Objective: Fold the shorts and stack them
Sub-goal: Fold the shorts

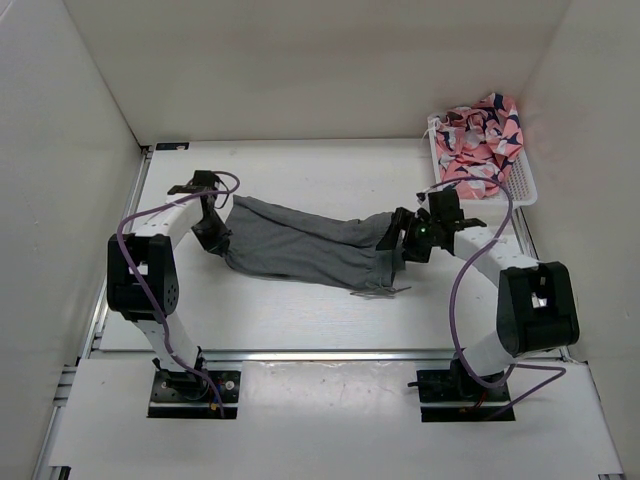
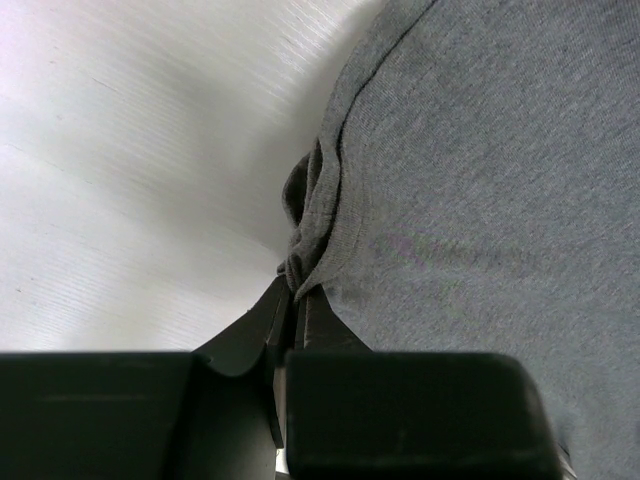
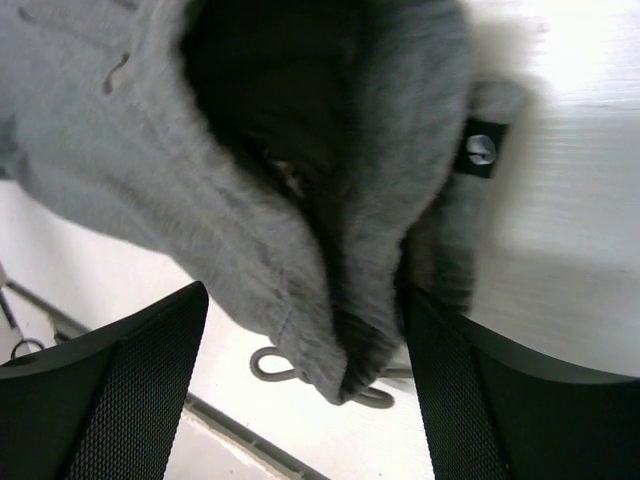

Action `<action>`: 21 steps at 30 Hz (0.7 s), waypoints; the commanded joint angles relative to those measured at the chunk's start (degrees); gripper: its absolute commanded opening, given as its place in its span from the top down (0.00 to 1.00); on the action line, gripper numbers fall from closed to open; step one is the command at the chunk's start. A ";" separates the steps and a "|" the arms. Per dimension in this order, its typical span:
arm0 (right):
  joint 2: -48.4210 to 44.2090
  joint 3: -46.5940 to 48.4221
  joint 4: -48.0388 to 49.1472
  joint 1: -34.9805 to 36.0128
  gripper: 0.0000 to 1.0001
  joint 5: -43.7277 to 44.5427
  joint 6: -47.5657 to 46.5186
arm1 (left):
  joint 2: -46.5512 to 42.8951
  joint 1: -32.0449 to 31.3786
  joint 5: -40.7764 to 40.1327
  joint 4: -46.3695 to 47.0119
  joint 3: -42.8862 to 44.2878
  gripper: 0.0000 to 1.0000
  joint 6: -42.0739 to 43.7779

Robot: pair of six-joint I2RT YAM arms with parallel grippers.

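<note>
The shorts [image 1: 300, 245] lie stretched left to right across the middle of the white tabletop [image 1: 300, 170], held at the left end. Their far edge runs almost straight from one gripper to the other. The near edge sags toward the near right, where the drawstring [image 1: 385, 290] trails onto the tabletop.

The left gripper [image 1: 214, 238] sits at the left end. In the left wrist view its fingers [image 2: 300, 320] are pressed together, pinching a small gathered bunch of the stitched hem. The cloth fans out smooth to the right of the pinch, with bare tabletop to its left.

The right gripper [image 1: 398, 240] is at the right end. In the right wrist view its fingers [image 3: 130, 400] stand apart, with a thick fold of waistband between them. A metal eyelet [image 3: 480, 150] shows on the band, and a loop of drawstring hangs below the fold.

A strip of bare tabletop lies between the shorts and the far wall, and another between the shorts and the near edge. The left arm stands close to the left edge of the tabletop. Just beyond the right gripper, in the far right corner, is a white basket [image 1: 527, 188] holding pink patterned cloth [image 1: 480, 140].
</note>
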 commanded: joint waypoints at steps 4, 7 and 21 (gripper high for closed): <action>0.98 -2.45 1.84 3.45 0.23 -4.38 -0.87 | -0.77 -0.58 -1.18 -0.23 1.82 0.90 -0.93; -0.07 -3.52 1.31 4.68 0.36 -3.86 -0.26 | -0.77 -1.11 -1.18 -0.23 1.82 0.90 -0.93; -3.41 -0.72 -4.83 7.59 1.00 2.38 0.89 | -2.09 -2.17 -2.33 -0.84 1.82 0.90 -1.99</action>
